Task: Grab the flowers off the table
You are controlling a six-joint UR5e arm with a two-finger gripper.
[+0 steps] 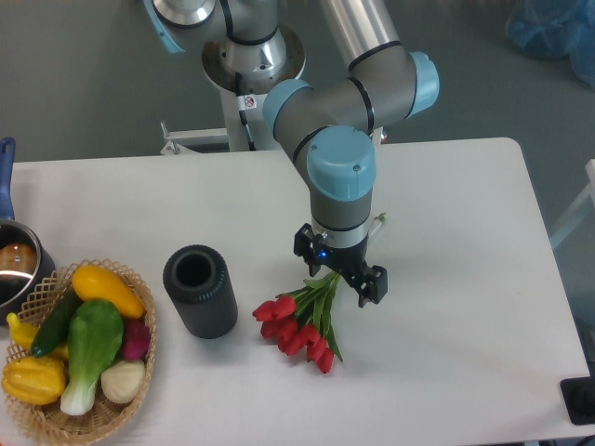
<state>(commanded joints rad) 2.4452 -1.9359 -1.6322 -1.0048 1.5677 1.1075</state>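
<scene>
Red tulip buds fan out toward the camera on the white tabletop [446, 307], their green stems running back under the arm; the flowers [299, 327] lie flat as one bunch, near the middle of the tabletop and just right of the black cylinder [199, 290]; I count roughly seven or eight buds, though they overlap too much to be sure. The gripper [340, 269] hangs directly over the stem end, wrist pointing straight down, probably because the stems offer a narrow bundle to close on while the buds would crush; its two fingers are parted and well above the stems, not yet around them; the bunch looks to be resting on the tabletop, not lifted.

One cylinder stands upright with its open mouth up, well clear of the gripper; one wicker basket [46, 423] sits at the near left corner, holding about six toy vegetables; one pot [17, 265] with a blue handle shows at the left edge, just behind the basket; one arm works the scene.
</scene>
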